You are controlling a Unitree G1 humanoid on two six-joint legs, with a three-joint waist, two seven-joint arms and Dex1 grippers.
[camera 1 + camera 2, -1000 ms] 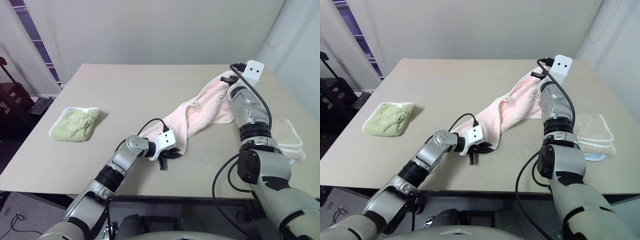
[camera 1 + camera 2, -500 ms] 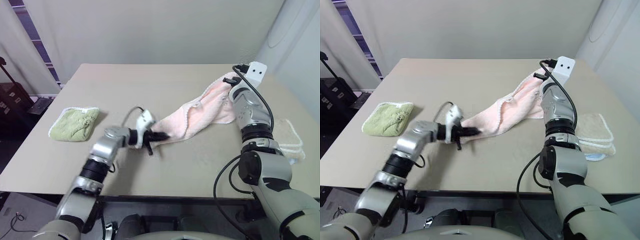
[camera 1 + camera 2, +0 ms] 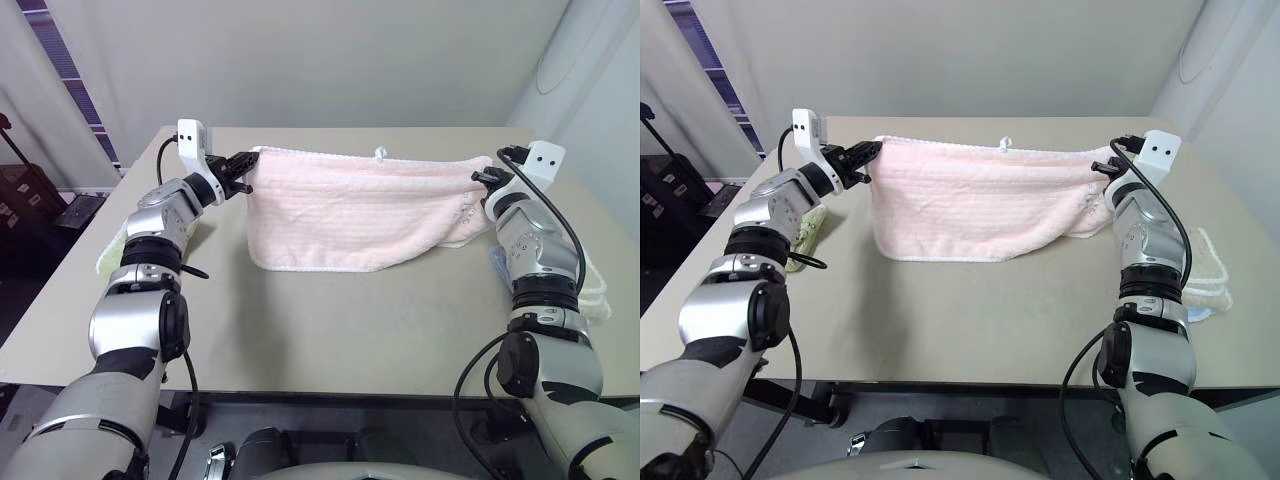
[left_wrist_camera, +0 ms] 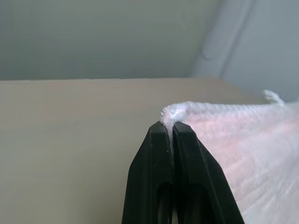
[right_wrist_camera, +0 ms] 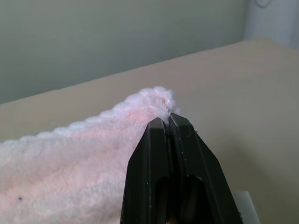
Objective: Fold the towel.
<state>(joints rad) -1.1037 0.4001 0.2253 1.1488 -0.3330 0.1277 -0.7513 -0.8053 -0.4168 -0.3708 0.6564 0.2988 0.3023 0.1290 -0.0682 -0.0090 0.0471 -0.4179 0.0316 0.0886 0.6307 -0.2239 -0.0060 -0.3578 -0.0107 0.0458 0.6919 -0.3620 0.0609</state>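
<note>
The pale pink towel (image 3: 350,210) hangs stretched out above the tan table (image 3: 330,320), its top edge taut between both hands, with a small white loop tag (image 3: 380,153) on that edge. My left gripper (image 3: 243,165) is shut on the towel's left top corner (image 4: 172,113). At the other end my right gripper (image 3: 478,178) is shut on the right top corner (image 5: 156,102). The lower edge sags, and its bottom right part curves up toward my right gripper.
A light green towel (image 3: 808,228) lies on the table's left side, partly behind my left arm. Folded beige and pale blue towels (image 3: 1202,285) lie by the right edge. A dark case (image 3: 665,195) stands on the floor past the left edge.
My left gripper has swung up and out to the left with the towel's corner, spreading the bunched towel into a hanging sheet. The right gripper has shifted slightly rightward.
</note>
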